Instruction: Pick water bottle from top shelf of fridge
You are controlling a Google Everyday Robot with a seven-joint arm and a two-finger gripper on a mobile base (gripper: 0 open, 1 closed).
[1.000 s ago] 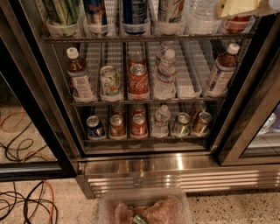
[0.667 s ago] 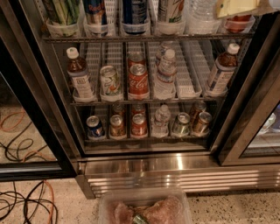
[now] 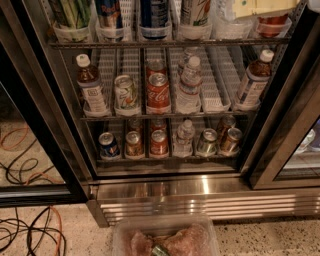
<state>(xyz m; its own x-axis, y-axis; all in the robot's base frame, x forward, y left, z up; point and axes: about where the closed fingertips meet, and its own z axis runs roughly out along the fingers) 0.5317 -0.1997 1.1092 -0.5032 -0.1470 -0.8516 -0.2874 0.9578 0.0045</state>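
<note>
My claw (image 3: 260, 7) hovered at the top shelf's (image 3: 165, 44) right end; I couldn't tell its state. A Coca-Cola can (image 3: 158, 93) stood below.

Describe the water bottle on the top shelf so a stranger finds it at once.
In the black-framed glass-door fridge, follow the highest wire shelf towards its right end. The clear ribbed plastic water bottle stands there, partly behind the pale gripper at top right; unlike the coloured cans beside it, it is colourless.

The claw (image 3: 260, 7) shows at the top right edge. It is pale cream, with a straight, slanted lower edge.
</note>
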